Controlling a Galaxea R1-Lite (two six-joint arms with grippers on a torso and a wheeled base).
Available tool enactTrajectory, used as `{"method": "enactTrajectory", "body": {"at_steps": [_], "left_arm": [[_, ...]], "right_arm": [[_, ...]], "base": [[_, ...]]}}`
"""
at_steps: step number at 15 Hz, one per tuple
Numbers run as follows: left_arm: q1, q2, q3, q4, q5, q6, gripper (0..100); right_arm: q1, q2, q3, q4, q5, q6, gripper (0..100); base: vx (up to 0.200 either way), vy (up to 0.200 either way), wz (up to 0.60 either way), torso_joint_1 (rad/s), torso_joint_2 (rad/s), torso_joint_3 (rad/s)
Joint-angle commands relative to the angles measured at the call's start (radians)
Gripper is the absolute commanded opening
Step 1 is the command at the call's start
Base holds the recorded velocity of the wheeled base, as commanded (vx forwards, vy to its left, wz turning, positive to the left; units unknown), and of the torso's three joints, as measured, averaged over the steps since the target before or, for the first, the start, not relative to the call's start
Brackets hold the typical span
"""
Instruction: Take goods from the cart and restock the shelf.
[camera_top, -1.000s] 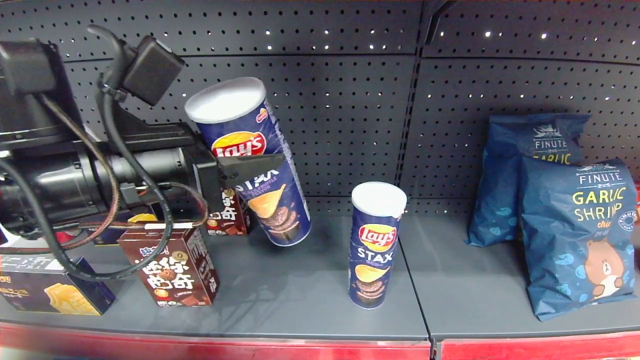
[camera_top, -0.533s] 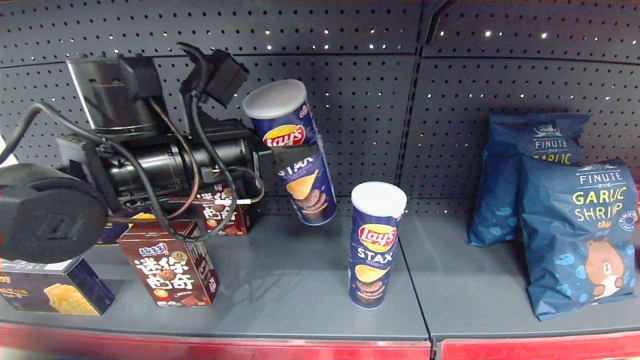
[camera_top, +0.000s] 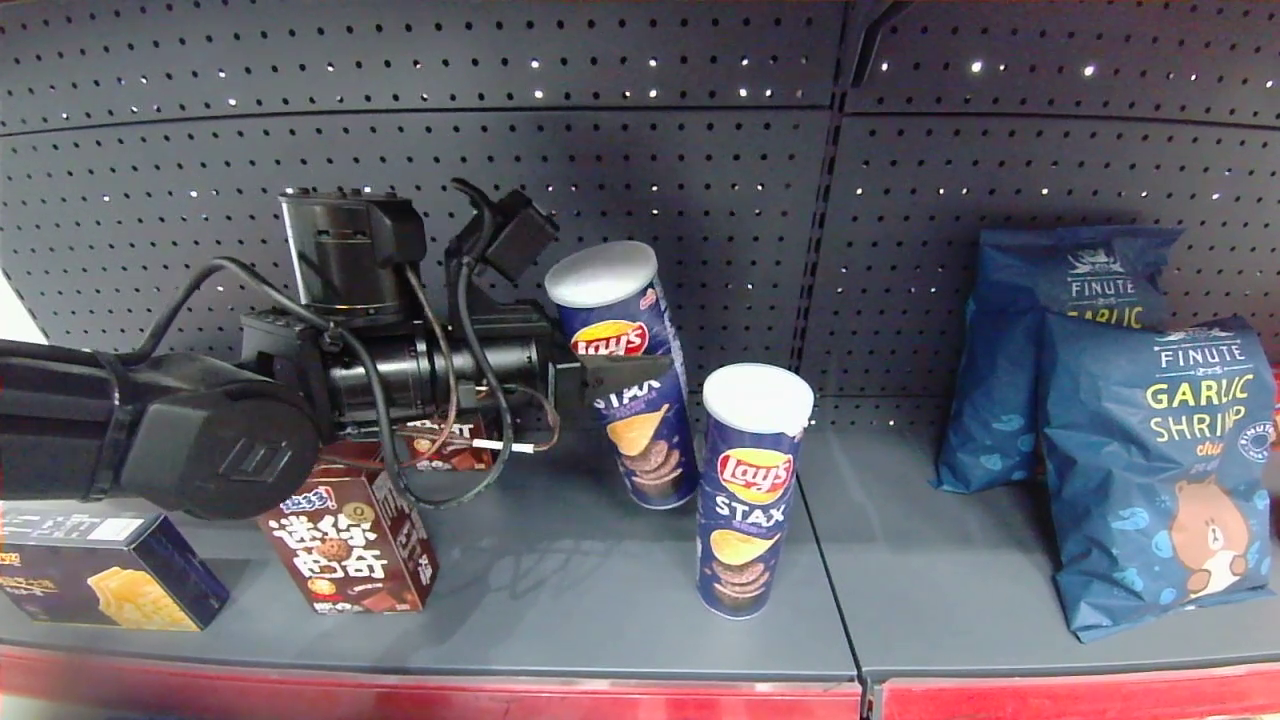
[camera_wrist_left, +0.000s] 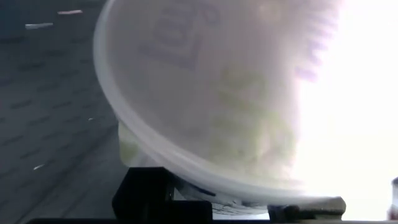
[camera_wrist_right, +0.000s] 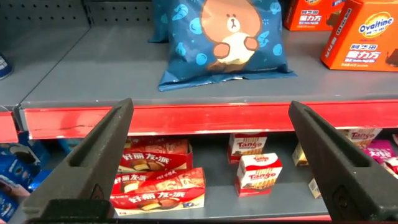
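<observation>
I see the shelf (camera_top: 560, 610) with blue snack bags (camera_top: 1150, 470) at its right. My left pincer (camera_top: 632, 372) is clamped on a tilted chips can (camera_top: 652, 455), just left of and farther back than the upright can (camera_top: 750, 500). A brown box (camera_top: 350, 550) stands near left. My right pincer (camera_wrist_right: 210, 107) gapes wide, holding nothing.

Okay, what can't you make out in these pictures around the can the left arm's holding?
- Head view: whether the held can rests on the shelf; the angle leaves it unclear.
- Head view: the left gripper has its far finger hidden behind that can.
- Left wrist view: anything beyond the lid, blurred close-up with glare.
- Head view: the rear brown box, mostly behind the arm.
</observation>
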Motion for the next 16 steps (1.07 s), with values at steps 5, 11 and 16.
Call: {"method": "enactTrajectory", "body": {"at_steps": [5,11,16], "left_arm": [[0.022,0.177,-0.003,-0.246,0.069,0.006,0],[0.022,0.202,-0.023,-0.238,0.096,-0.046,0],[0.022,0.209,-0.183,-0.059,0.087,-0.045,0]], "right_arm": [[0.0,0.001,0.0,0.0,-0.001,-0.005,100],[0.0,0.001,0.0,0.0,-0.002,-0.005,100],[0.0,0.001,0.0,0.0,-0.008,-0.005,100]], "base": [[0.0,0.0,0.0,0.0,0.0,0.0],[0.0,0.0,0.0,0.0,0.0,0.0],[0.0,0.0,0.0,0.0,0.0,0.0]]}}
